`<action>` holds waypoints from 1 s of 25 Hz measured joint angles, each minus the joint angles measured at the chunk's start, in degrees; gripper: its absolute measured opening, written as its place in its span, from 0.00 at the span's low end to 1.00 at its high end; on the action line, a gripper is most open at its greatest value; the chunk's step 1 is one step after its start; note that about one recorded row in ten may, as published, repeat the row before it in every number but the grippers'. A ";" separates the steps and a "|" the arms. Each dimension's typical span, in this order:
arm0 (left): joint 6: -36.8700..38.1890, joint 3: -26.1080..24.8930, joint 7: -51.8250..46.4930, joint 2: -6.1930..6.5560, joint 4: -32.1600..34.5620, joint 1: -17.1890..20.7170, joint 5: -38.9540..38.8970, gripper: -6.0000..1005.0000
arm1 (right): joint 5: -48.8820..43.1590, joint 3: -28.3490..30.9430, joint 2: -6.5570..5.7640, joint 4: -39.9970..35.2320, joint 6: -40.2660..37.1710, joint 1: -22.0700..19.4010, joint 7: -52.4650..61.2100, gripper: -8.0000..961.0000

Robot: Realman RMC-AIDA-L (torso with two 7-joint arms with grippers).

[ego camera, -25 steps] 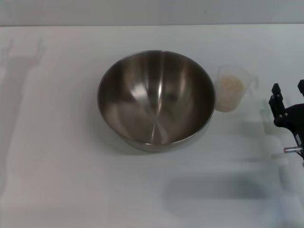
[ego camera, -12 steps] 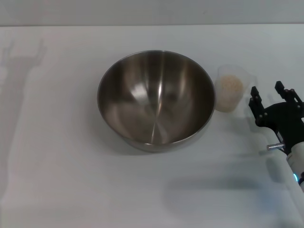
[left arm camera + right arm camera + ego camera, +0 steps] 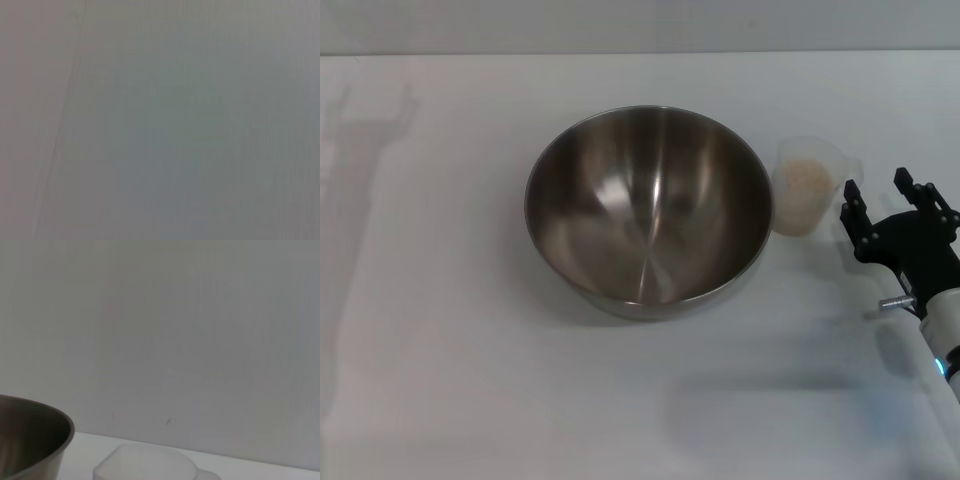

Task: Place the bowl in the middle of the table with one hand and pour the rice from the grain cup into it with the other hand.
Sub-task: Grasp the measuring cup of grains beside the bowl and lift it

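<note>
The steel bowl (image 3: 648,208) stands upright in the middle of the white table (image 3: 440,330), and its inside shows bare metal. The clear grain cup (image 3: 807,186) stands upright just right of the bowl, with off-white rice (image 3: 804,180) in it. My right gripper (image 3: 882,198) is open, just right of the cup, its fingers pointing away from me and apart from the cup. In the right wrist view the bowl's rim (image 3: 35,440) and the cup's rim (image 3: 150,467) show at the bottom. My left gripper is out of view.
The table's far edge meets a grey wall (image 3: 640,25). The left arm's shadow (image 3: 360,130) lies on the table at far left. The left wrist view shows only a plain grey surface.
My right gripper has moved left, from the right edge to just beside the cup. The bowl and cup have not moved.
</note>
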 joint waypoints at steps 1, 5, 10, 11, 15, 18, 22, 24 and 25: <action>0.06 0.00 0.00 0.00 0.00 0.00 0.00 0.84 | 0.02 0.11 0.01 -0.04 0.18 0.11 0.01 0.60; 0.21 0.01 0.00 0.00 0.00 0.05 0.00 0.84 | 0.03 0.32 0.01 -0.55 0.52 0.58 0.03 0.60; 0.27 0.00 -0.03 0.00 0.00 0.12 0.00 0.84 | 0.03 0.38 0.01 -1.27 0.65 1.06 0.04 0.60; 0.36 0.01 -0.16 0.00 0.00 0.25 0.00 0.84 | 0.03 0.41 0.02 -1.35 0.74 1.22 0.04 0.60; 0.41 0.00 -0.22 0.00 0.00 0.29 0.00 0.84 | 0.08 0.51 0.05 -1.53 1.36 1.77 0.04 0.60; 1.19 0.01 -0.37 0.00 0.00 0.57 0.00 0.84 | 0.11 0.56 0.07 -1.72 1.74 2.29 0.04 0.60; 1.41 0.01 -0.47 0.02 0.00 0.67 0.00 0.84 | 0.12 0.62 0.07 -1.85 1.98 2.48 0.04 0.60; 1.51 0.01 -0.50 0.05 0.00 0.68 0.00 0.84 | 0.15 0.73 0.07 -1.94 1.99 2.57 0.04 0.60; 1.51 0.01 -0.50 0.05 0.00 0.68 0.00 0.84 | 0.17 0.88 0.07 -1.96 1.99 2.59 0.04 0.60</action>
